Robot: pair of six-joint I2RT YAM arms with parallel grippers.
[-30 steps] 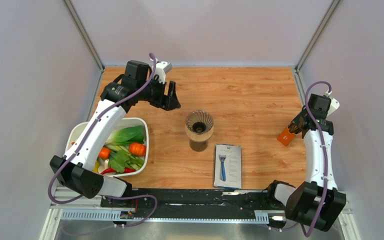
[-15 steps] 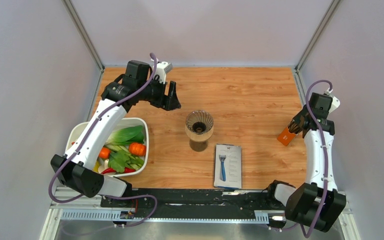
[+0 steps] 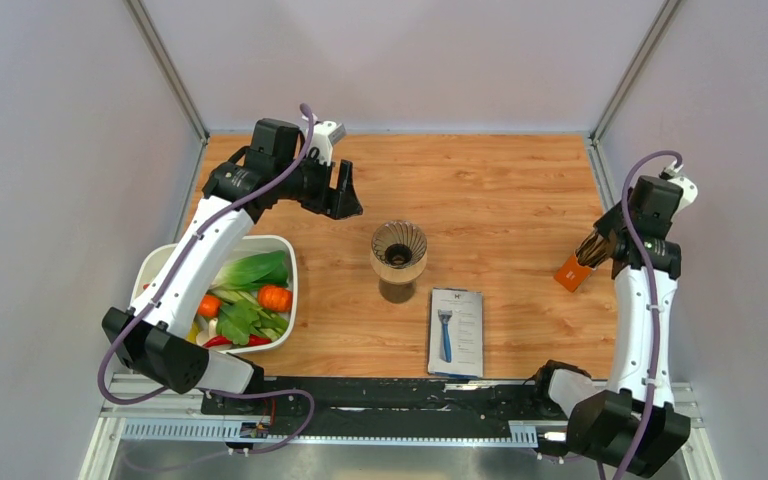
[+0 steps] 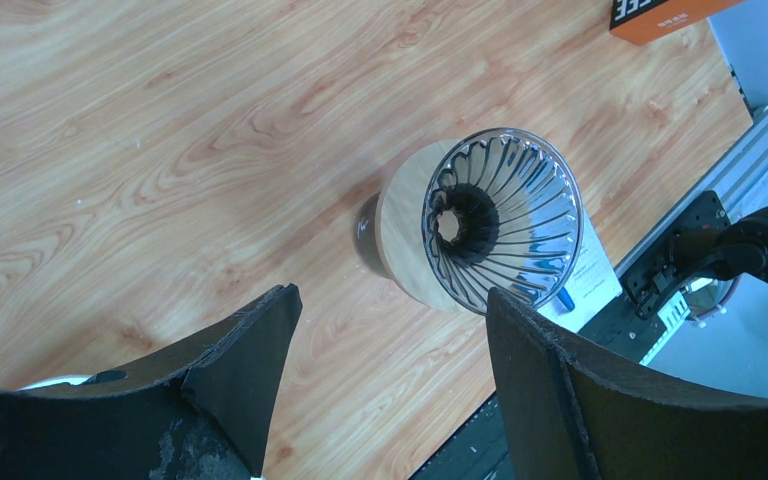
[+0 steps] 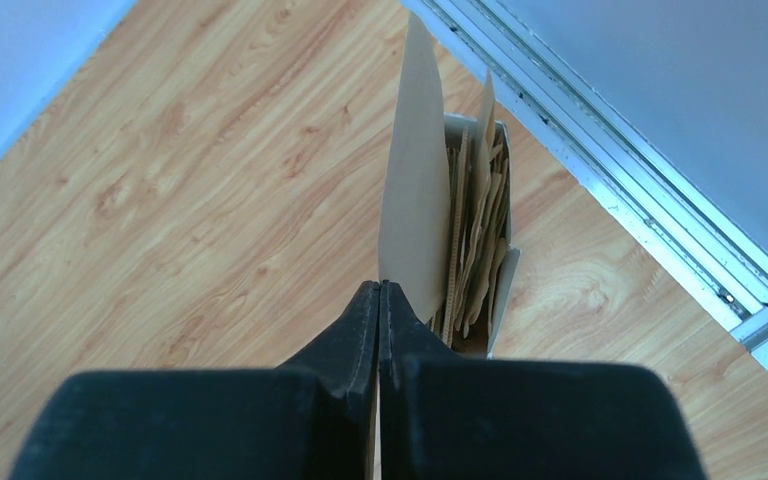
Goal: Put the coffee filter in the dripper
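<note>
Rising since a second ago, the right arm's wrist is now sitting higher, while its fingers (image 3: 589, 252) are keeping over the orange box (image 3: 572, 273) well to the right of the dripper (image 3: 399, 250). The left arm is not shifting at all.

From the top view, the dripper is standing upright on the bench (image 3: 500, 180), and nothing tan is showing inside it. The left arm's fingers (image 3: 343, 197) are hovering behind the dripper and to its left. A white bowl of vegetables (image 3: 285, 262) is sitting well to the dripper's left, and a blue fork on a booklet is lying just in front of it, slightly to the right.

From the left wrist view, the left fingers (image 4: 245, 370) are standing wide apart and gripping nothing. The dripper (image 4: 505, 230) is showing between and beyond them, its ribbed cone bare down to the dark centre hole.

From the right wrist view, the right fingers (image 5: 355, 340) are pressing tight together on the near edge of one coffee filter (image 5: 415, 190). The filter is standing flat and on edge, reaching further out than the stack of filters (image 5: 475, 230) packed in the box beside it. Whether it is already fully clear of the box is not something I can tell.

As I judge it, only the pick is being done: one filter is being pinched, well away from the dripper. Lifting it free, carrying it across to the dripper and seating it in the cone are all remaining.
</note>
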